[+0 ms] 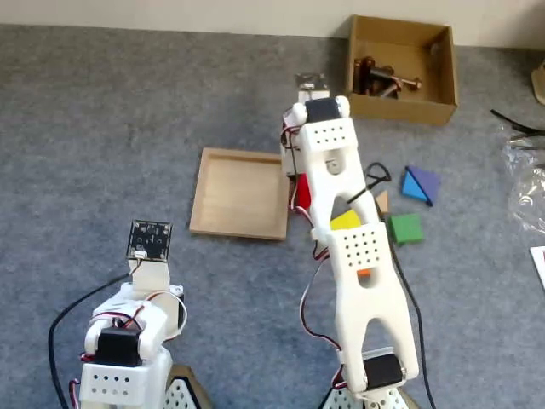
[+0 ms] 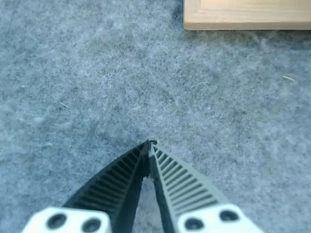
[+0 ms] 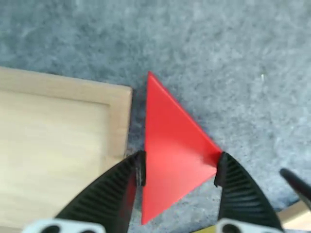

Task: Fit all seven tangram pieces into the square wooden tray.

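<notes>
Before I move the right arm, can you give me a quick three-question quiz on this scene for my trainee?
1. True or false: the wooden tray already has a piece in it.
2. Which piece sits between the fingers of the right claw? A: green square. B: red triangle. C: yellow piece.
3. In one word, is the left claw open or shut?

Key: 1 false, the tray is bare. 2 B, and the piece lies just outside the tray's edge. 3 shut.
</notes>
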`<move>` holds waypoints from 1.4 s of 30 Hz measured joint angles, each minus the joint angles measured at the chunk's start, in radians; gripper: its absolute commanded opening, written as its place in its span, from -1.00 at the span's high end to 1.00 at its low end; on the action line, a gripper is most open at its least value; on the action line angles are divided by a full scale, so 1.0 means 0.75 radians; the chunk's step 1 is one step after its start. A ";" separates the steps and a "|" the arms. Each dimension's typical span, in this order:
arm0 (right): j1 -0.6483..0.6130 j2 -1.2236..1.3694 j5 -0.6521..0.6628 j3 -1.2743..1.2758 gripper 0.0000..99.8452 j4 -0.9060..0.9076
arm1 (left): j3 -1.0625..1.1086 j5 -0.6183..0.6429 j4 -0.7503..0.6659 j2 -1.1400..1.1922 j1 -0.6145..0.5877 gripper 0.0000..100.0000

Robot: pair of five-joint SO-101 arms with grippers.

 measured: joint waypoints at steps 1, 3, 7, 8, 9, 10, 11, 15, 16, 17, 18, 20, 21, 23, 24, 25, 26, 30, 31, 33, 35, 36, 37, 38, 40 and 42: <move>0.000 0.000 0.000 0.000 0.55 0.000 | 0.000 0.000 0.000 0.000 0.000 0.99; 0.000 0.000 0.000 0.000 0.55 0.000 | 0.000 0.000 0.000 0.000 0.000 0.99; 0.000 0.000 0.000 0.000 0.52 0.000 | 0.000 0.000 0.000 0.000 0.000 0.99; 0.002 0.000 0.000 0.000 0.49 0.000 | 0.000 0.000 0.000 0.000 0.000 0.99; 0.004 0.000 0.000 0.000 0.44 0.000 | 0.000 0.000 0.000 0.000 0.000 0.99; 0.006 0.000 0.000 0.000 0.39 0.000 | 0.000 0.000 0.000 0.000 0.000 0.99; 0.012 0.000 0.000 0.000 0.36 0.000 | 0.000 0.000 0.000 0.000 0.000 0.99; 0.049 0.000 0.000 0.000 0.35 0.000 | 0.000 0.000 0.000 0.000 0.000 0.99; 0.055 0.000 0.000 0.000 0.35 0.000 | 0.000 0.000 0.000 0.000 0.000 0.99; 0.057 0.000 0.000 0.000 0.35 0.000 | 0.000 0.000 0.000 0.000 0.000 0.99; 0.059 0.000 0.000 0.000 0.35 0.000 | 0.000 0.000 0.000 0.000 0.000 0.99; 0.055 0.000 0.000 0.000 0.35 0.000 | 0.000 0.000 0.000 0.000 0.000 0.99; 0.053 0.000 0.000 0.000 0.35 0.000 | 0.000 0.000 0.000 0.000 0.000 0.99; 0.053 0.000 0.000 0.000 0.35 0.000 | 0.000 0.000 0.000 0.000 0.000 0.99; 0.049 0.000 0.000 0.000 0.35 0.000 | 0.000 0.000 0.000 0.000 0.000 0.99; 0.043 0.000 0.000 0.000 0.35 0.000 | 0.000 0.000 0.000 0.000 0.000 0.99; 0.035 0.000 0.000 0.000 0.35 0.000 | 0.000 0.000 0.000 0.000 0.000 0.99; 0.016 0.000 0.000 0.000 0.35 0.002 | 0.000 0.000 0.000 0.000 0.000 0.99; 0.014 0.000 0.000 0.000 0.35 0.002 | 0.000 0.000 0.000 0.000 0.000 0.99; 0.008 0.000 0.000 0.000 0.35 0.002 | 0.000 0.000 0.000 0.000 0.000 0.99; 0.000 0.000 0.000 0.000 0.35 0.002 | 0.000 0.000 0.000 0.000 0.000 0.99; -0.006 0.000 0.000 0.000 0.35 0.002 | 0.000 0.000 0.000 0.000 0.000 0.99; -0.012 0.000 0.000 0.000 0.35 0.002 | 0.000 0.000 0.000 0.000 0.000 0.99; -0.020 0.000 0.000 0.000 0.35 0.002 | 0.000 0.000 0.000 0.000 0.000 0.99; -0.031 0.000 0.000 0.000 0.35 0.002 | 0.000 0.000 0.000 0.000 0.000 0.99; -0.035 0.000 0.000 0.000 0.35 0.002 | 0.000 0.000 0.000 0.000 0.000 0.99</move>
